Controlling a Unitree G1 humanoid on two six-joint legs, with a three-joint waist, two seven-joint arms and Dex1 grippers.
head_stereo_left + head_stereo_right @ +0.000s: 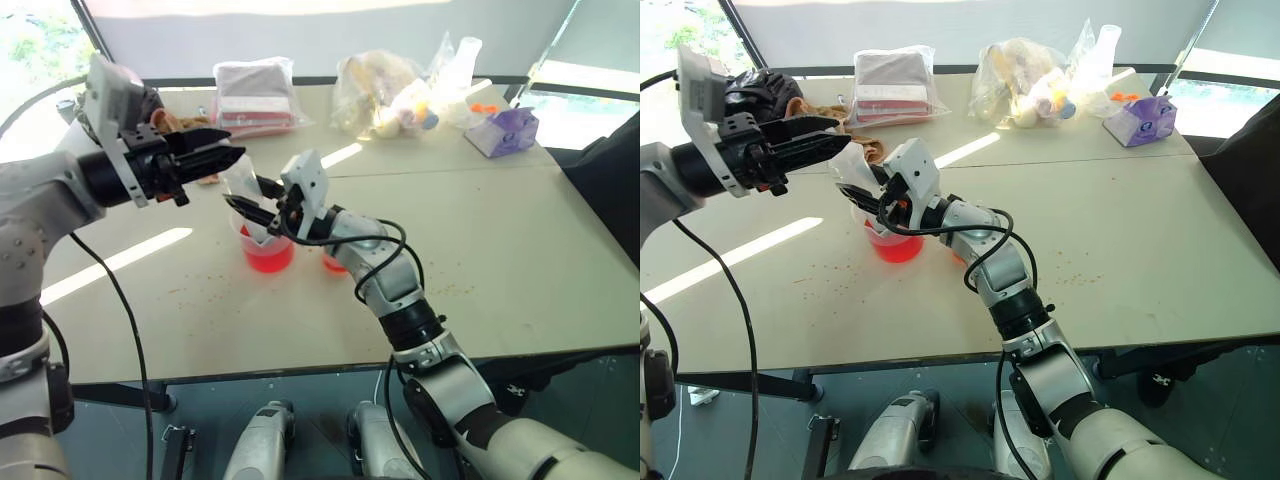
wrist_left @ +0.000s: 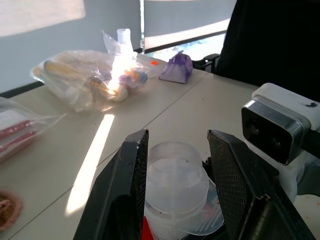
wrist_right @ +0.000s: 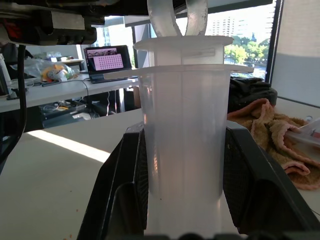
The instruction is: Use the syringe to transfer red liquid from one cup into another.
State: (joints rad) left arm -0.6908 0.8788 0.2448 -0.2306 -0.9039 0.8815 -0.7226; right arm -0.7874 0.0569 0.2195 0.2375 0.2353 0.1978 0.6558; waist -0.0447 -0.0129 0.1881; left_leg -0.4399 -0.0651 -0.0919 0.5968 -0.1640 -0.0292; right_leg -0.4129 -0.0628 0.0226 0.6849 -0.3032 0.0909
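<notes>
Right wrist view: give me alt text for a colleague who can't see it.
The right pincer is shut on the clear syringe, its black fingers clamping the barrel from both sides with the flanged plunger end at the far end. Behind lie a tan table and a crumpled cloth.
</notes>
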